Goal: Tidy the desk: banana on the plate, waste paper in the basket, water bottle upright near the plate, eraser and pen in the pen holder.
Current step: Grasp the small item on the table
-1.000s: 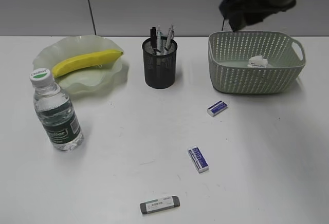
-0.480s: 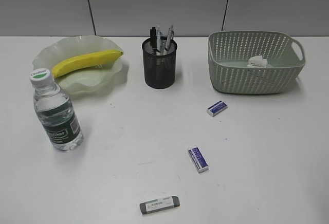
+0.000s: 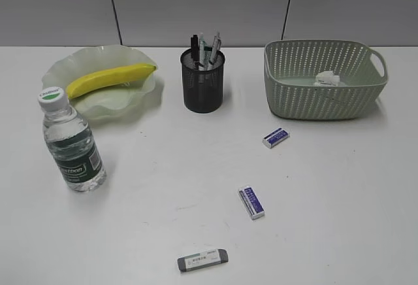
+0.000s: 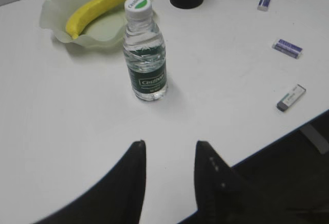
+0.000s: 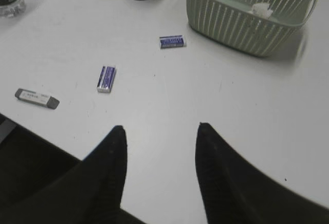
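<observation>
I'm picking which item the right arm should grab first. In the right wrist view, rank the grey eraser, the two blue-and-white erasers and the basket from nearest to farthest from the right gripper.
From the right gripper:
1. Blue-and-white eraser, ahead-left.
2. Second blue-and-white eraser, ahead, and grey eraser, far left: too close to call.
3. Basket, ahead-right.

erasers: 3 | banana: 1 | water bottle: 1 | basket: 1

Both grippers are matte black: the left gripper has two tapering curved fingers, the right gripper two broader, faintly textured ones
</observation>
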